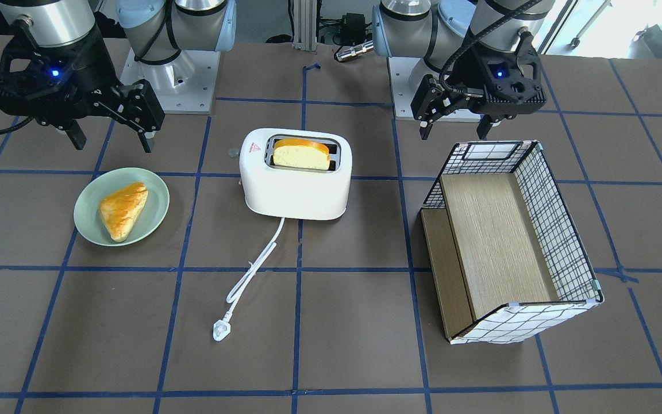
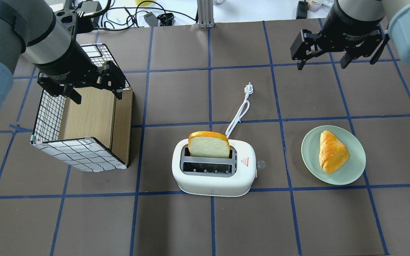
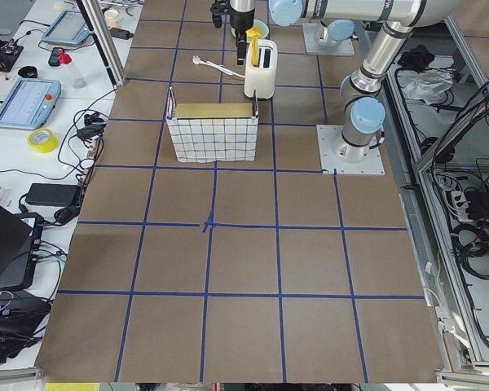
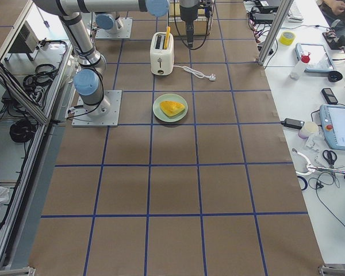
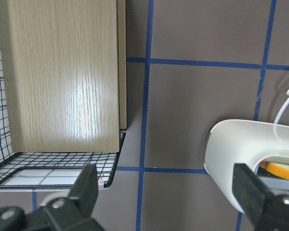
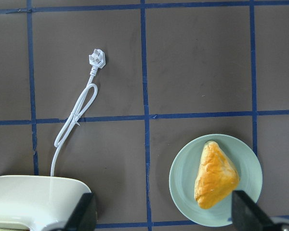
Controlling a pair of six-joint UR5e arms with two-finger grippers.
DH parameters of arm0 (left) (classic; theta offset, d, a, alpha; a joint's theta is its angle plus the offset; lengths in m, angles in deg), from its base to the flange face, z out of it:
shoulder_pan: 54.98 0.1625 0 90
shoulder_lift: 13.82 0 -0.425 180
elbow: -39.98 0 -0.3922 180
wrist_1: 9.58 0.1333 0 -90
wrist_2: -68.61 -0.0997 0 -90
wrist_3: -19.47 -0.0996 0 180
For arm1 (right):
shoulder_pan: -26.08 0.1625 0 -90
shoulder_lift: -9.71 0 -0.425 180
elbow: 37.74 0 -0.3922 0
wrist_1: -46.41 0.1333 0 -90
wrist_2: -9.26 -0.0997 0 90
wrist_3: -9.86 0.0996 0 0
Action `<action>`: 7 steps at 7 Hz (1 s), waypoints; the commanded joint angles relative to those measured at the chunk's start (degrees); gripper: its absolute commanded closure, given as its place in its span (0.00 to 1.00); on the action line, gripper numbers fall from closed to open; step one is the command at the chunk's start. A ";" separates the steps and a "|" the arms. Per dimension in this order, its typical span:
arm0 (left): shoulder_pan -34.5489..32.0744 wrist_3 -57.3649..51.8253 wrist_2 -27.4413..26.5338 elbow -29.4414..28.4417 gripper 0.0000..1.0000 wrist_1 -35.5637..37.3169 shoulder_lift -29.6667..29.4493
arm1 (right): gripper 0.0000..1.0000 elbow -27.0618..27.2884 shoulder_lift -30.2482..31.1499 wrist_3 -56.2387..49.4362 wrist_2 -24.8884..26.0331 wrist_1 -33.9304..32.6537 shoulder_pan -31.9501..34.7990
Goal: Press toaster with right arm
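The white toaster [image 1: 296,192] [image 2: 212,181] stands mid-table with a bread slice [image 2: 208,145] upright in one slot. Its small grey lever [image 2: 261,164] is on the end that faces the plate. Its white cord runs to a plug [image 2: 248,88] lying on the table. My right gripper [image 2: 321,64] [image 1: 110,135] is open and empty. It hangs high above the table, off to the plate side, well apart from the toaster. The right wrist view shows a toaster corner [image 6: 38,199] at the lower left. My left gripper [image 2: 98,96] [image 1: 454,129] is open and empty above the basket.
A pale green plate [image 2: 308,149] [image 6: 183,178] with a golden pastry [image 2: 333,151] lies on the lever side of the toaster. A wire basket [image 2: 48,113] [image 1: 555,230] with a wooden floor lies tipped on the other side. Blue tape lines grid the brown table.
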 commanded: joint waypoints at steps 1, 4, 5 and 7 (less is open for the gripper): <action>0.00 0.00 0.02 0.00 0.00 -0.02 0.00 | 0.00 -0.01 0.00 0.02 0.00 0.18 0.00; 0.00 0.00 -0.06 0.00 0.00 0.07 0.00 | 0.10 1.04 2.53 0.37 0.18 4.72 0.18; 0.00 0.00 -0.07 0.00 0.00 -0.02 0.00 | 0.31 1.04 4.72 0.72 0.70 10.23 0.27; 0.00 0.00 -0.07 0.00 0.00 0.07 0.00 | 1.00 1.04 8.16 3.16 0.79 17.81 0.27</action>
